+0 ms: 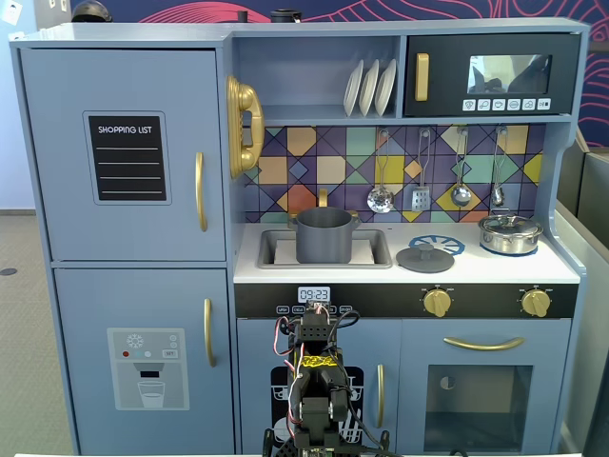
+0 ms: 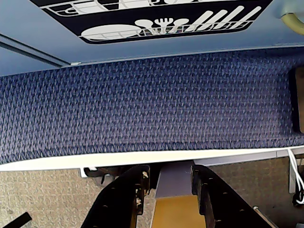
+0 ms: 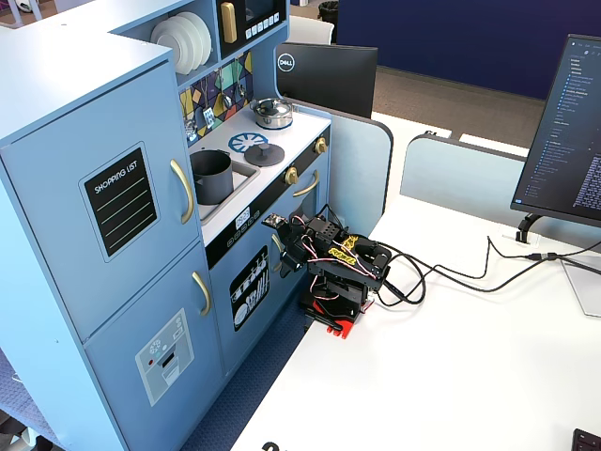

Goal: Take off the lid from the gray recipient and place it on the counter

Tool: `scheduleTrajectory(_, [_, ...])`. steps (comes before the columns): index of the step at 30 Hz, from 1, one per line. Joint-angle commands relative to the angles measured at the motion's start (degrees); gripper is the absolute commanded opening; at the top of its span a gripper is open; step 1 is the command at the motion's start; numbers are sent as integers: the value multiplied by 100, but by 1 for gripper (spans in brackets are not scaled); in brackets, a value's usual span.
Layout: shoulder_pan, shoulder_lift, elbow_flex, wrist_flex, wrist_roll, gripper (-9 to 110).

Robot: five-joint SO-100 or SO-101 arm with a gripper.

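Lid (image 1: 424, 256): matt dark gray, looks plastic. Gray recipient (image 1: 324, 234): same matt gray finish. Counter (image 1: 561, 269): smooth white, painted look. Silver pot (image 1: 509, 233): glossy, metallic. Carpet (image 2: 152, 104): rough woven blue cloth in wrist view. Gripper (image 2: 167, 190): black, matt, plastic-looking fingers.

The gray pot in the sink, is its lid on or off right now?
Off. The gray pot stands open-topped in the sink recess, and the lid lies flat on the counter beside it, over the blue burner.

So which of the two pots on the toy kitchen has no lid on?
The matte dark gray cylindrical pot standing in the sink recess: its top is open, its round gray lid lying on the white counter. The shiny silver pot is covered.
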Motion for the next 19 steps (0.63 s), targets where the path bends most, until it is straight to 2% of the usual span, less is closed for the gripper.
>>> scheduleTrajectory(1, [0, -35, -9, 1011, 79, 3])
scheduleTrajectory(19, [9, -35, -9, 1011, 79, 8])
